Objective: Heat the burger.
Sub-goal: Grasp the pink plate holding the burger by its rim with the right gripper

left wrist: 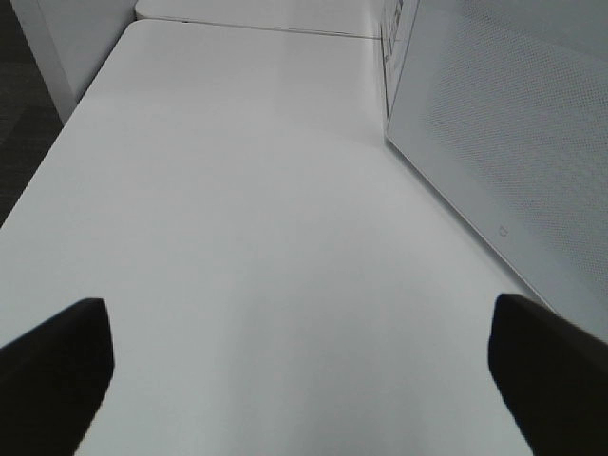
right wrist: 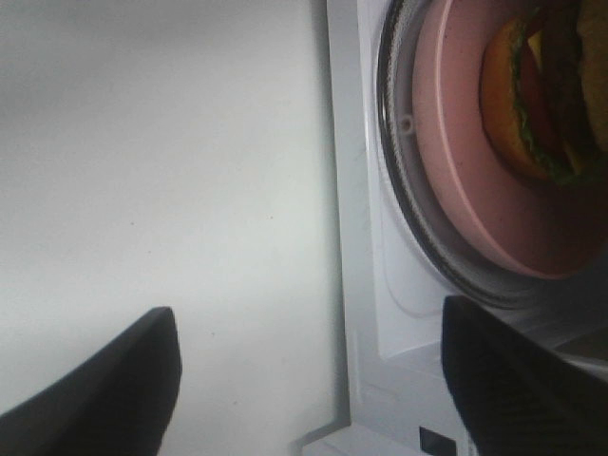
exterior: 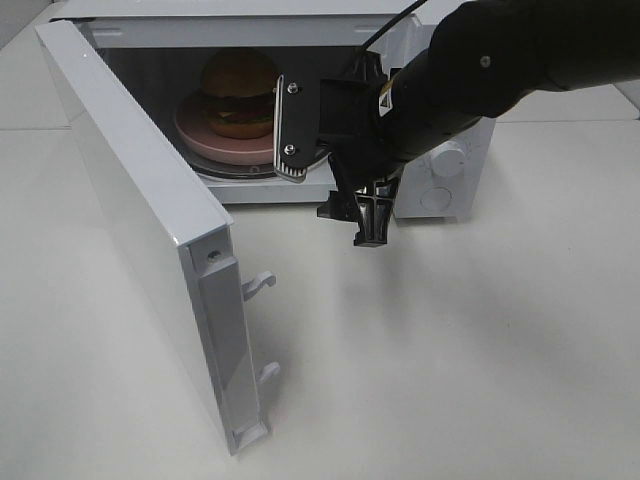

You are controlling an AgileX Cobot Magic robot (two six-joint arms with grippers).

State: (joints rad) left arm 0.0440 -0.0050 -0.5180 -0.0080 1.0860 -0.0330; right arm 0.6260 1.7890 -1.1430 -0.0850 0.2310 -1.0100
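I seem to be working in a lab or test room. A lone white microwave (exterior: 440,170) sits on a bare white table (exterior: 450,380). Beside the table there is dark carpet (left wrist: 24,104).

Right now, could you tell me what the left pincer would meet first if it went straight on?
Probably nothing: the left pincer points along bare table; the open microwave door stands beside that line.

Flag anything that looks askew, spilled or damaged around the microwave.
Nothing stands out. The burger sits upright on the pink plate inside the microwave, whose door hangs open; no spill or damage shows.
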